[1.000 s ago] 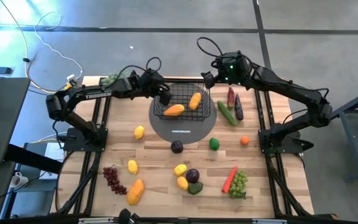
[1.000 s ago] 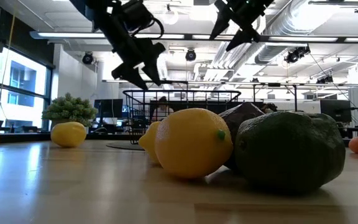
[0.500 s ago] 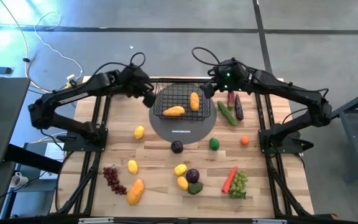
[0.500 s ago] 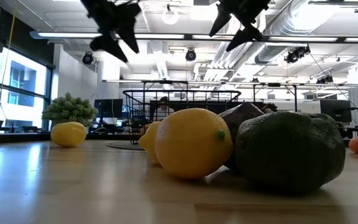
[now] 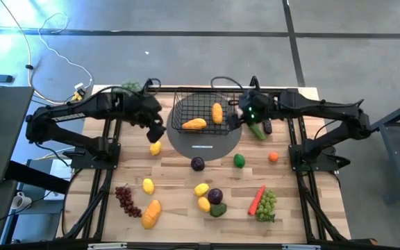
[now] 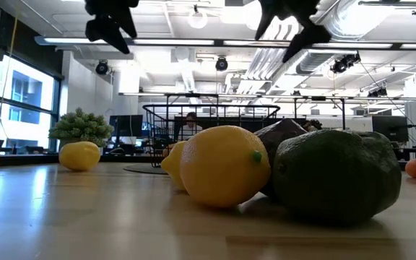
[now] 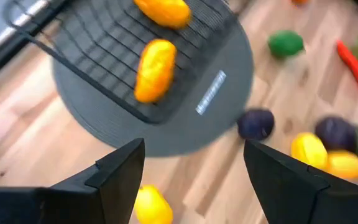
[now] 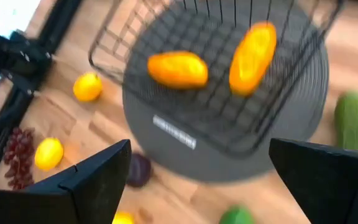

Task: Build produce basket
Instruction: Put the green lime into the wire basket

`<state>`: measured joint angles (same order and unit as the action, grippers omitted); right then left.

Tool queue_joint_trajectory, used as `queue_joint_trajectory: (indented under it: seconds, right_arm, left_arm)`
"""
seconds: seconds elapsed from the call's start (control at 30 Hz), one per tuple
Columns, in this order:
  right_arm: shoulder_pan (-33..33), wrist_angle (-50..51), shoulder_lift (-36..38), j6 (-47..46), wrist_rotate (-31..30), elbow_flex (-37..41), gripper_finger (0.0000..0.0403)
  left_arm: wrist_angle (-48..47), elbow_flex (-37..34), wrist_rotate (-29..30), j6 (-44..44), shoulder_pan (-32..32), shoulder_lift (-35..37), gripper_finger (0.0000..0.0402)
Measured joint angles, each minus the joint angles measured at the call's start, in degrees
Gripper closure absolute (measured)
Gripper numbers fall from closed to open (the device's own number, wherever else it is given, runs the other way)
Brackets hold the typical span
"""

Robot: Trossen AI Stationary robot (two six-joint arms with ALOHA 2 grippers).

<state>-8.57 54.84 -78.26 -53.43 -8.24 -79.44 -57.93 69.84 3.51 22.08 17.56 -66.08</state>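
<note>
The basket (image 5: 201, 116), black wire mesh with sloping sides, sits on a flat grey round disc (image 5: 203, 146) near the middle of the worktop's (image 5: 179, 191) far edge. Two smooth orange pieces lie inside on the mesh floor: one long orange fruit (image 5: 194, 123) toward the left side, one upright orange fruit (image 5: 217, 112) toward the right. Left gripper (image 5: 157, 129) hangs just off the basket's left side, fingers spread and gripping nothing, with a small yellow lemon (image 5: 155, 147) on the wood right beside it. Right gripper (image 5: 236, 118) hovers at the basket's right side, fingers wide apart and empty too; a green cucumber (image 5: 253, 128) and a dark eggplant (image 5: 266, 125) lie next to it. Out toward the near edge the pale planks carry the rest: purple grapes (image 5: 126, 200), a glossy plum (image 5: 198, 164), a red carrot (image 5: 256, 199), knobbly green grapes (image 5: 267, 204). A bushy pale green cluster (image 5: 127, 88) sits at the far left corner.
</note>
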Motion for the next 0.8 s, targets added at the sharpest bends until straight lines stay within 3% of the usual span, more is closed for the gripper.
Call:
queue_joint_trajectory:
  seconds: [0.43, 0.8]
  right_arm:
    - [16.08, 7.77, 0.0, -25.01, 0.82, 0.0, 0.0038]
    - [25.9, 11.23, -0.71, -36.75, 0.82, 0.0, 0.0038]
  left_arm:
    - [-4.0, 0.0, -0.03, -1.54, -11.83, 0.0, 0.0137]
    - [-4.0, 0.0, 0.13, -0.21, -17.79, 0.0, 0.0137]
